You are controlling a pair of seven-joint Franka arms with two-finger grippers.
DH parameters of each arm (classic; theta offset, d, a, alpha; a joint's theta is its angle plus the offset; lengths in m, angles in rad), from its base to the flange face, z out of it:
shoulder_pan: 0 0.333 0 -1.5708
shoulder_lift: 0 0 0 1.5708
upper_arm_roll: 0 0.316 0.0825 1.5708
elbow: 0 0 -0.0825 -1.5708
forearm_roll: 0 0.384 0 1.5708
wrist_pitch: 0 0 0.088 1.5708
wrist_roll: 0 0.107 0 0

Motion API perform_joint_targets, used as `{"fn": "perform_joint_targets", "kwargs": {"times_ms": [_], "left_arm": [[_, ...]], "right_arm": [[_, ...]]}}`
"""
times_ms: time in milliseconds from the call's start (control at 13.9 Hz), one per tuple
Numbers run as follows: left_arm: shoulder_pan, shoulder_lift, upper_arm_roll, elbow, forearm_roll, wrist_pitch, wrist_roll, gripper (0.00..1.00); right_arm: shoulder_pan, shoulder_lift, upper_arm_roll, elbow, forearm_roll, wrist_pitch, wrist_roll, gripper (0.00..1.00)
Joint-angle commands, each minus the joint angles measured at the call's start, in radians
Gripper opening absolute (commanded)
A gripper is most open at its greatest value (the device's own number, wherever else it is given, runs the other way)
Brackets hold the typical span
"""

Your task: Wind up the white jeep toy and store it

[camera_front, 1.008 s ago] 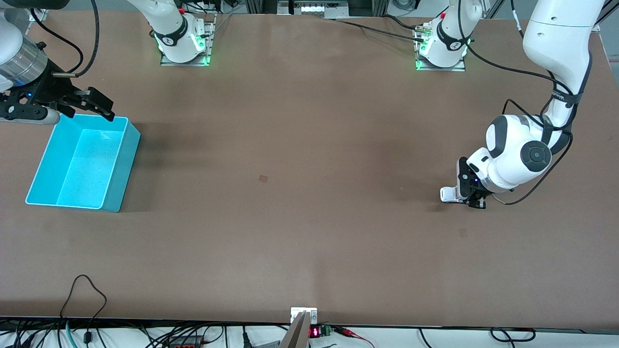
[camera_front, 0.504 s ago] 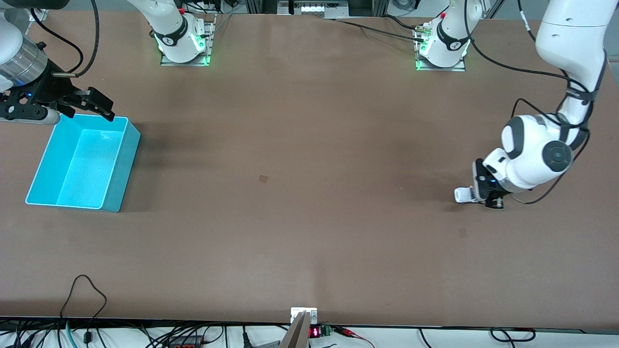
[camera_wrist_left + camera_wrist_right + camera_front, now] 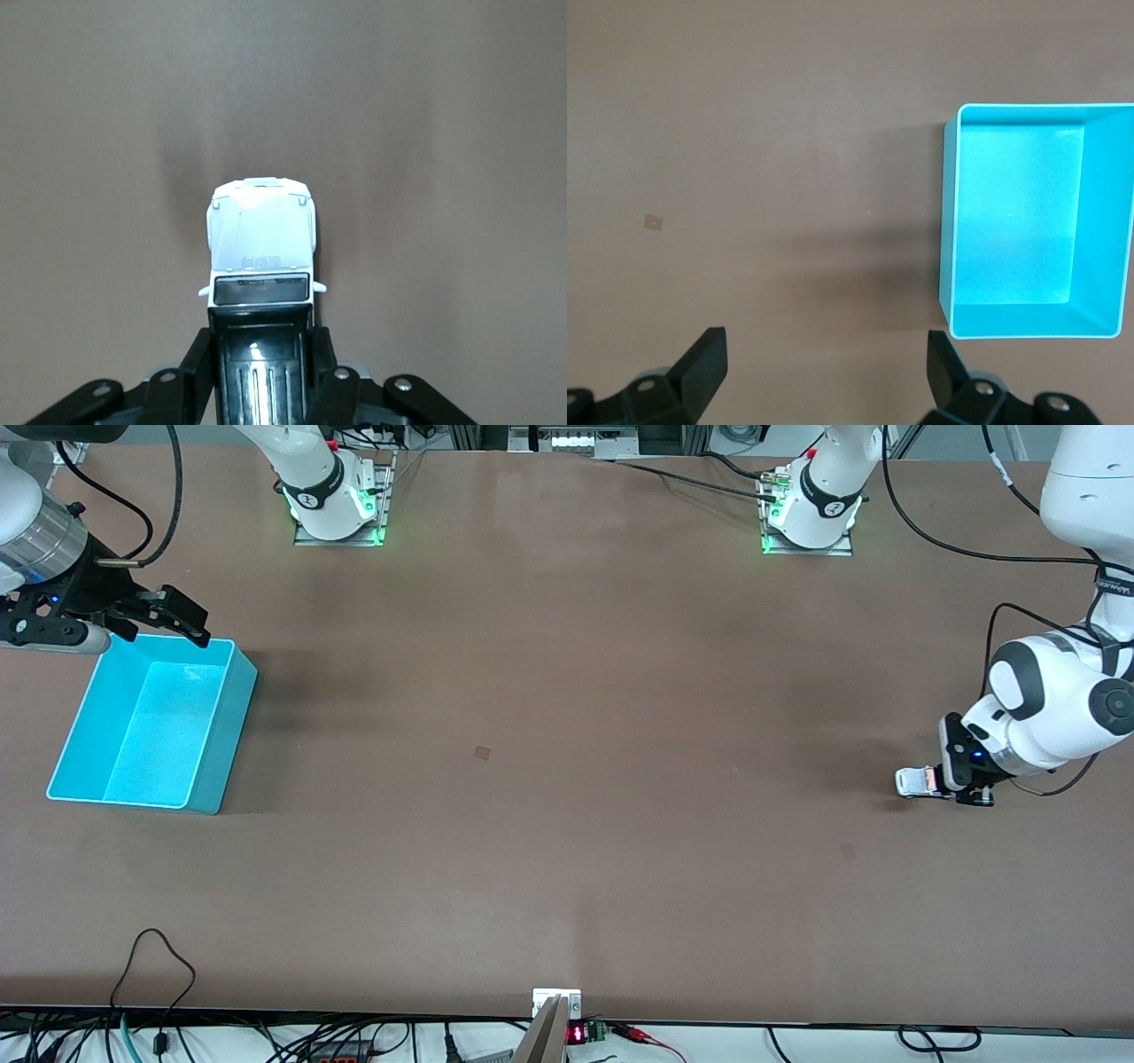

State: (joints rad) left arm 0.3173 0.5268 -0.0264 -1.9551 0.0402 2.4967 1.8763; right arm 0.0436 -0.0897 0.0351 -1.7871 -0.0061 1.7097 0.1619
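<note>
Brown surface [image 3: 567, 691], cyan bin [image 3: 151, 726] at the right arm's end. Left end effector [image 3: 952, 779], closed on the white jeep toy [image 3: 914, 781], low at the left arm's end. Right end effector [image 3: 164, 615], spread wide and empty, waits over the bin's rim. We advise keeping the wheels pressed flat while dragging to wind.

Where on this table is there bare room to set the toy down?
Bare brown tabletop spans from the cyan plastic bin to the small white jeep toy gripped by the left tool. Crowded only at the bin, where the open right tool waits.
</note>
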Motion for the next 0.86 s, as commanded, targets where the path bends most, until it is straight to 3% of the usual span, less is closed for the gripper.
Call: {"fn": "perform_joint_targets", "kwargs": {"times_ms": [0,72,144,216,288,432,792], "left_arm": [[0.014,0.064,-0.004,0.004,0.027,0.001,0.023,0.25],[0.012,0.064,-0.004,0.004,0.029,0.001,0.023,0.25],[0.012,0.064,-0.004,0.005,0.029,0.001,0.023,0.35],[0.012,0.062,-0.006,0.016,0.029,-0.001,0.024,0.71],[0.005,0.062,-0.006,0.04,0.03,-0.011,0.041,1.0],[0.003,0.039,-0.015,0.059,0.029,-0.057,0.066,1.0],[-0.027,-0.001,-0.029,0.214,0.029,-0.382,-0.011,1.0]], "right_arm": [[-0.004,-0.007,0.005,-0.008,0.0,0.004,-0.002,1.0],[-0.004,-0.007,0.005,-0.008,0.0,0.004,-0.004,1.0],[-0.004,-0.007,0.005,-0.008,0.0,0.004,-0.004,1.0],[-0.004,-0.007,0.005,-0.008,0.0,0.004,-0.002,1.0],[-0.004,-0.007,0.005,-0.008,0.0,0.004,-0.002,1.0],[-0.004,-0.007,0.005,-0.009,0.0,0.004,-0.002,1.0],[-0.004,-0.007,0.005,-0.008,0.0,0.005,-0.002,1.0]]}}
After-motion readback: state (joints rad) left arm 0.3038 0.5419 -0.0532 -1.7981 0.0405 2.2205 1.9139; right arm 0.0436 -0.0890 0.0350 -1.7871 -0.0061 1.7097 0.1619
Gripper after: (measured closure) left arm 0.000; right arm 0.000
